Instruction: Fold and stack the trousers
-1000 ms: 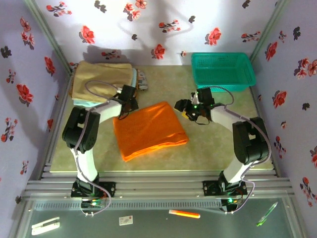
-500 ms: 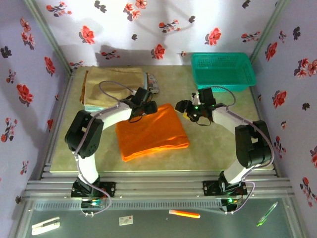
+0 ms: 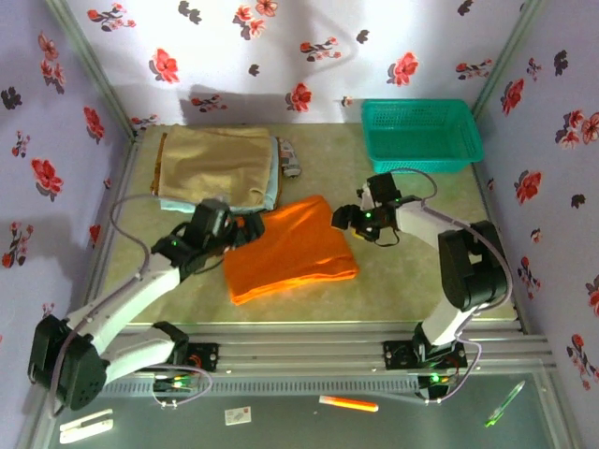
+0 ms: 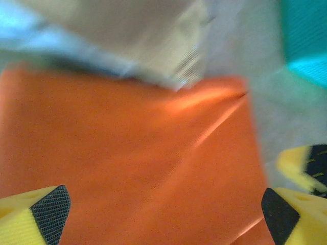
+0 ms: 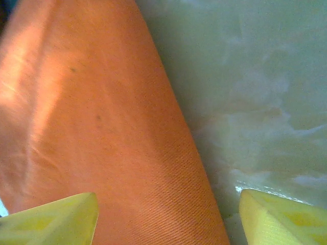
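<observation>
The orange trousers point(image 3: 290, 248) lie folded into a flat rectangle at mid-table. My left gripper point(image 3: 249, 228) hovers at their left far edge, open. In the left wrist view its fingertips point(image 4: 51, 206) stand wide apart over the orange cloth point(image 4: 133, 153), holding nothing. My right gripper point(image 3: 344, 219) is at the trousers' right far corner. Its yellow fingers point(image 5: 61, 217) are apart and straddle the cloth's edge point(image 5: 102, 132), one over the trousers and one over bare table, so it is open.
A tan folded garment point(image 3: 220, 164) lies on a light blue one point(image 3: 271, 195) at the back left, just behind the trousers. A green basket point(image 3: 421, 131) stands at the back right. A small patterned item point(image 3: 291, 159) lies beside the tan stack. Floral walls close in three sides.
My left gripper has opened and let go of the trousers. The left arm has swung low and out to the left. The trousers ended slightly further right. The right gripper moved a little lower.
</observation>
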You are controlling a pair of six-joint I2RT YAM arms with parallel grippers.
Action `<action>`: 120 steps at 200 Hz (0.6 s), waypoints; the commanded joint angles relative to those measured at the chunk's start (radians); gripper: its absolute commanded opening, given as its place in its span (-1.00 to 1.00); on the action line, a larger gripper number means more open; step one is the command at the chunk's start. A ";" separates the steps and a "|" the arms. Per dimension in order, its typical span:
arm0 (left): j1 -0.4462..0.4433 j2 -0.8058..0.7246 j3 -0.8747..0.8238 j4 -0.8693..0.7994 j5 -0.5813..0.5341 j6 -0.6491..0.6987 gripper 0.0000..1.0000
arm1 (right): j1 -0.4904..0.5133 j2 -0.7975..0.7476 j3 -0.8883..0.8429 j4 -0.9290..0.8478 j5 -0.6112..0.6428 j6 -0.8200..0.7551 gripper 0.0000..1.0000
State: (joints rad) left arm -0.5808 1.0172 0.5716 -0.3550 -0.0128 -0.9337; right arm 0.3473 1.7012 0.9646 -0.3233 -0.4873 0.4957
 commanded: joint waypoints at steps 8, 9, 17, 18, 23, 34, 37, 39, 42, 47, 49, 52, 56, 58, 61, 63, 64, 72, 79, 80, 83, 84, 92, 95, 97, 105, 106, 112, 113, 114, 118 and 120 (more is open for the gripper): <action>0.042 -0.117 -0.174 0.131 0.138 -0.109 0.96 | 0.067 0.058 -0.007 -0.057 0.031 -0.080 0.47; 0.045 -0.119 -0.178 0.136 0.141 -0.108 0.96 | 0.069 0.061 -0.006 -0.058 0.032 -0.081 0.47; 0.066 -0.128 -0.200 0.159 0.163 -0.106 0.95 | 0.089 0.070 -0.007 -0.063 0.048 -0.085 0.46; 0.068 -0.129 -0.203 0.160 0.166 -0.105 0.95 | 0.091 0.071 -0.008 -0.063 0.050 -0.085 0.46; 0.080 -0.132 -0.214 0.173 0.176 -0.097 0.96 | 0.098 0.075 -0.010 -0.063 0.056 -0.085 0.46; 0.109 -0.131 -0.239 0.222 0.217 -0.073 0.96 | 0.108 0.079 -0.020 -0.062 0.062 -0.079 0.46; 0.121 -0.129 -0.245 0.237 0.230 -0.069 0.96 | 0.108 0.078 -0.022 -0.060 0.063 -0.077 0.45; 0.129 -0.127 -0.250 0.249 0.242 -0.069 0.96 | 0.109 0.078 -0.024 -0.058 0.064 -0.077 0.45; 0.142 -0.124 -0.257 0.269 0.261 -0.068 0.95 | 0.110 0.077 -0.028 -0.056 0.064 -0.075 0.44; 0.164 -0.116 -0.267 0.305 0.288 -0.069 0.94 | 0.110 0.074 -0.031 -0.056 0.065 -0.071 0.43; 0.174 -0.112 -0.268 0.319 0.301 -0.067 0.93 | 0.111 0.074 -0.032 -0.058 0.066 -0.070 0.43; 0.185 -0.105 -0.267 0.336 0.315 -0.065 0.93 | 0.110 0.071 -0.033 -0.060 0.068 -0.070 0.43; 0.202 -0.096 -0.267 0.355 0.331 -0.058 0.93 | 0.110 0.068 -0.033 -0.064 0.069 -0.069 0.43; 0.211 -0.091 -0.268 0.363 0.335 -0.053 0.92 | 0.110 0.066 -0.033 -0.065 0.068 -0.069 0.42; 0.224 -0.082 -0.287 0.373 0.345 -0.048 0.91 | 0.110 0.061 -0.035 -0.066 0.067 -0.070 0.42; 0.231 -0.075 -0.293 0.379 0.352 -0.045 0.90 | 0.110 0.059 -0.035 -0.067 0.067 -0.070 0.42; 0.235 -0.073 -0.294 0.384 0.355 -0.044 0.89 | 0.110 0.057 -0.035 -0.068 0.067 -0.070 0.42; 0.258 -0.046 -0.302 0.429 0.386 -0.036 0.86 | 0.110 0.042 -0.036 -0.075 0.074 -0.070 0.42; 0.273 -0.022 -0.301 0.459 0.404 -0.027 0.84 | 0.108 0.030 -0.037 -0.083 0.084 -0.072 0.42; 0.275 -0.018 -0.301 0.462 0.406 -0.025 0.83 | 0.108 0.028 -0.037 -0.084 0.086 -0.073 0.42; 0.276 -0.005 -0.300 0.470 0.411 -0.022 0.81 | 0.108 0.024 -0.035 -0.090 0.092 -0.075 0.42; 0.278 -0.002 -0.300 0.475 0.413 -0.020 0.80 | 0.109 0.022 -0.034 -0.091 0.093 -0.076 0.42; 0.282 0.032 -0.299 0.501 0.424 -0.011 0.73 | 0.104 0.014 -0.028 -0.106 0.111 -0.083 0.42; 0.284 0.044 -0.299 0.509 0.428 -0.008 0.72 | 0.103 0.014 -0.026 -0.110 0.118 -0.085 0.42; 0.285 0.053 -0.299 0.515 0.433 -0.006 0.70 | 0.101 0.014 -0.025 -0.112 0.124 -0.086 0.42; 0.285 0.083 -0.296 0.528 0.440 0.000 0.63 | 0.094 0.018 -0.019 -0.122 0.142 -0.095 0.42; 0.286 0.087 -0.296 0.529 0.441 0.000 0.62 | 0.093 0.019 -0.018 -0.122 0.144 -0.096 0.42; 0.286 0.104 -0.294 0.530 0.445 0.005 0.57 | 0.086 0.027 -0.013 -0.125 0.150 -0.101 0.42; 0.285 0.107 -0.293 0.530 0.446 0.005 0.57 | 0.085 0.029 -0.012 -0.125 0.151 -0.102 0.42; 0.286 0.109 -0.294 0.530 0.446 0.006 0.56 | 0.084 0.030 -0.012 -0.125 0.152 -0.103 0.42; 0.285 0.117 -0.295 0.531 0.450 0.009 0.54 | 0.079 0.036 -0.010 -0.125 0.154 -0.105 0.42; 0.286 0.119 -0.295 0.532 0.450 0.010 0.53 | 0.077 0.040 -0.008 -0.125 0.155 -0.106 0.42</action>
State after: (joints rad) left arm -0.3023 1.0874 0.2852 0.0826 0.3595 -0.9661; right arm 0.4335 1.7241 0.9634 -0.3557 -0.3695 0.4206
